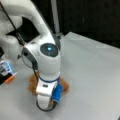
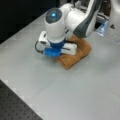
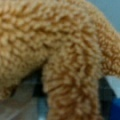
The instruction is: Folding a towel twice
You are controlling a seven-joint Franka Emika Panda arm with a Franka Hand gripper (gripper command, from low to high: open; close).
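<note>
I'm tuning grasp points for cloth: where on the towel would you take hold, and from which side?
Probably at the free corner of the towel toward a front view's bottom, coming down from above. It lies as a compact folded bundle on the table, and that thick edge sticks out clear of the arm. The gripper is low over the towel, its fingers hidden; terry pile fills the wrist view.

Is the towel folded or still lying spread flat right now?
Folded. In a front view the towel is a compact, thick bundle with a rounded doubled edge, under the arm's wrist. How many folds: cannot tell. The wrist view shows bunched pile.
</note>
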